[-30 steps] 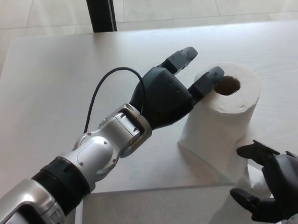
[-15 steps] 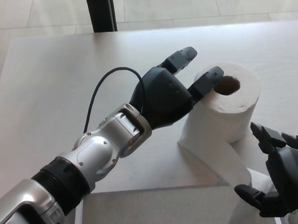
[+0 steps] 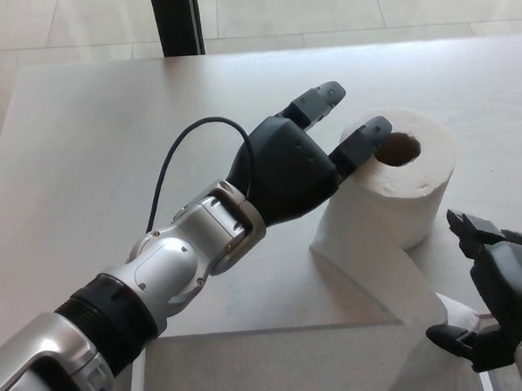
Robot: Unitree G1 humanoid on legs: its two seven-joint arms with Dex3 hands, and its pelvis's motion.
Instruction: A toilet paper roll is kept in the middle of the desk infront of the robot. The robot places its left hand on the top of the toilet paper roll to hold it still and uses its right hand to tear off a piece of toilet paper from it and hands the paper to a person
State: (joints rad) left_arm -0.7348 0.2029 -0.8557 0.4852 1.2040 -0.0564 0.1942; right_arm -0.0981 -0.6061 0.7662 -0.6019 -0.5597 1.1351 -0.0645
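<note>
Here the toilet paper roll [image 3: 400, 184] stands upright on the pale counter [image 3: 92, 143], toward my right side, its long axis vertical and the hollow core opening straight up. A loose tail of paper [image 3: 383, 272] runs off its base toward me, lying flat on the counter, reaching the near edge and spilling over it at the lower right.

My left hand [image 3: 290, 163] comes in from the lower left and sits against the roll's upper left side. One of its fingers [image 3: 363, 140] rests on the top rim just beside the core hole; another points past the roll, clear of it. The fingers are spread and wrap around nothing, so the hand only leans on the roll.

My right hand [image 3: 499, 301] is low at the right edge, just beside the roll and apart from it, next to the hanging tail. Its fingers are spread, the thumb near the paper's edge; I cannot tell whether it touches.
</note>
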